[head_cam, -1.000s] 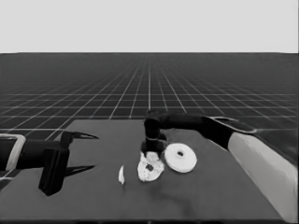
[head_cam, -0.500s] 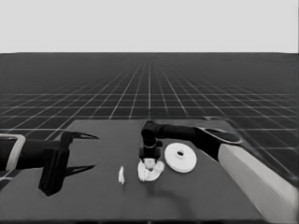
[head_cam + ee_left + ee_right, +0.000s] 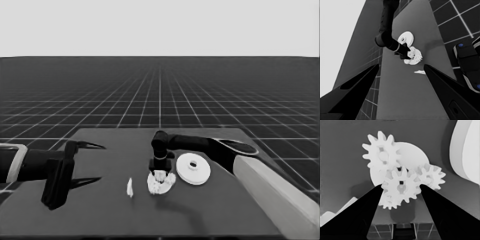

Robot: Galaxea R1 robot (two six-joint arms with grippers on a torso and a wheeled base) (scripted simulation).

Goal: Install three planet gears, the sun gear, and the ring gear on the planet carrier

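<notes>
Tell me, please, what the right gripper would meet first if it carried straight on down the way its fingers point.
Probably nothing new: the right gripper already brackets the middle gear, pointing down. That gear would press onto the smaller round part beneath, though the depth between them is unclear.

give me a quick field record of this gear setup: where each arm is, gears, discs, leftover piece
right gripper: over the smaller round part, fingers either side of the centre gear
small white toothed gears: four, clustered on the smaller round part
smaller round part: flat white disc under the gears
larger round part: thick white disc beside the cluster, not yet on top
thin white piece: alone, apart from the cluster
left gripper: parked over the table's left end, open
</notes>
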